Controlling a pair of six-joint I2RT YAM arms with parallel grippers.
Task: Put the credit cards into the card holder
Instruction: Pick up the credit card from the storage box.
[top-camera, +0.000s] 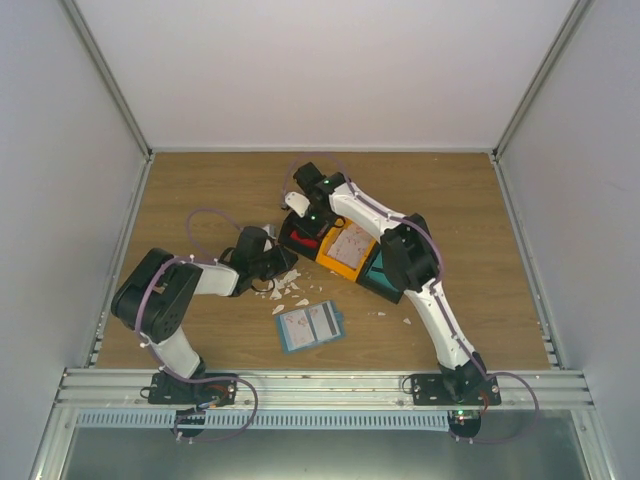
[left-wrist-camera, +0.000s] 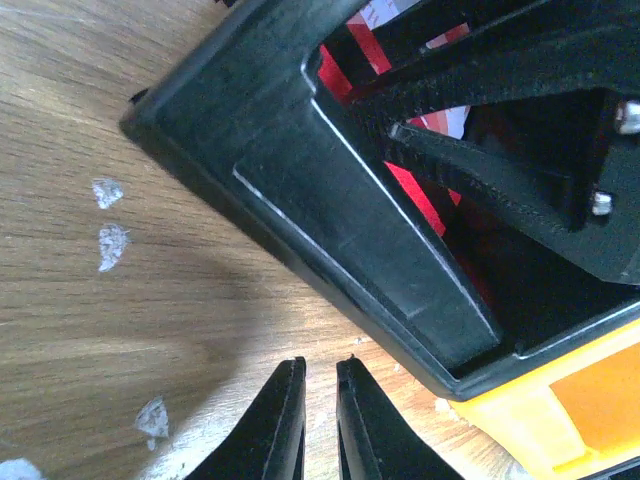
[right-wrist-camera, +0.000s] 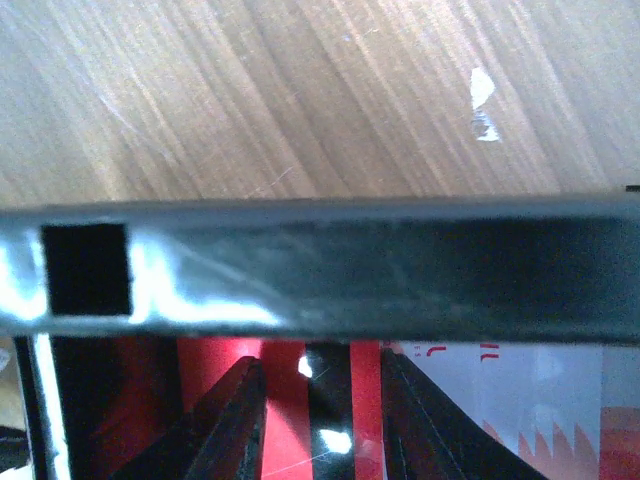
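Note:
The card holder (top-camera: 310, 325) lies open on the table, dusty blue with paler pockets. A white card with red print (top-camera: 350, 243) lies in the orange bin and another shows in the right wrist view (right-wrist-camera: 520, 400). A red card with a dark stripe (right-wrist-camera: 285, 400) lies in the black end bin (top-camera: 296, 240). My right gripper (top-camera: 300, 222) reaches into that bin, and its open jaws (right-wrist-camera: 320, 362) stand either side of the card's stripe. My left gripper (left-wrist-camera: 320, 365) is empty and almost shut, low over the wood beside the black bin (left-wrist-camera: 330, 200).
The row of black and orange bins (top-camera: 372, 268) lies diagonally across the middle of the table. Small white scraps (top-camera: 285, 292) lie on the wood between the left gripper and the card holder. White walls enclose the table.

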